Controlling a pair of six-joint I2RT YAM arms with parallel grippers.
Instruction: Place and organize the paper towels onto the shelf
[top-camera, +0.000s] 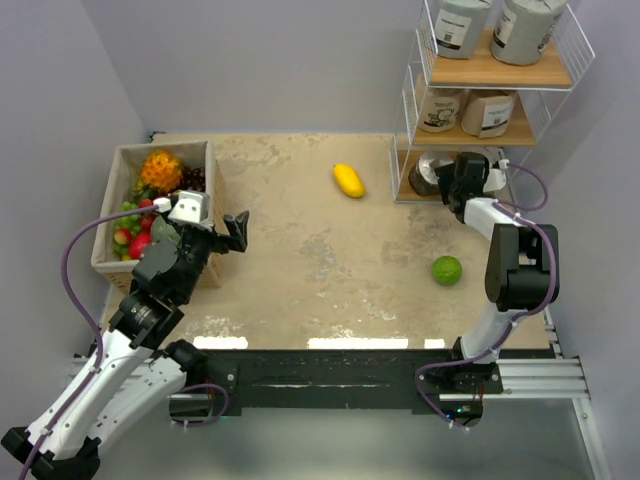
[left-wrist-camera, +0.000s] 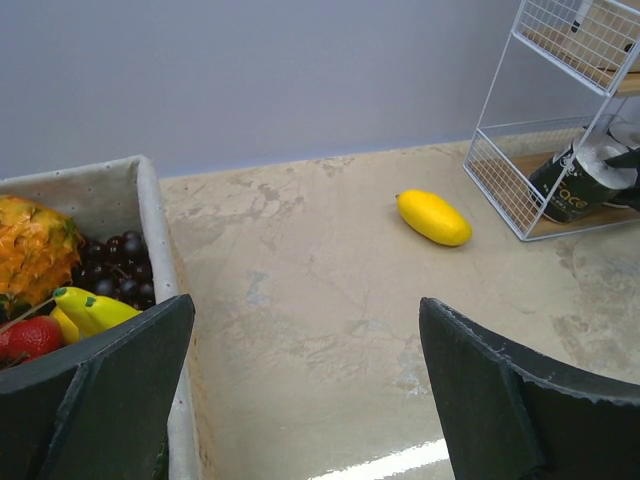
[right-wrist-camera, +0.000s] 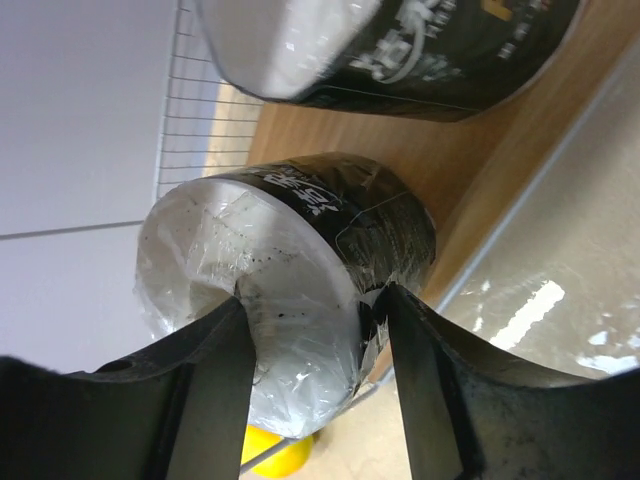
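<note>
Two grey rolls (top-camera: 528, 28) stand on the shelf's (top-camera: 520, 75) top board, two tan rolls (top-camera: 488, 112) on the middle one, the right gripper (top-camera: 458, 180) meets a black roll (top-camera: 428, 172) at the bottom, and yellow fruit (top-camera: 348, 180) lies nearby.

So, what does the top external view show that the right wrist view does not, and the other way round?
Only top external: the box of fruit, the green fruit, the grey rolls and tan rolls on the upper tiers. Only right wrist: a second black roll, and how the right tool flanks the nearer black roll; grip unclear. Both: the shelf, the yellow fruit, the right tool.
</note>
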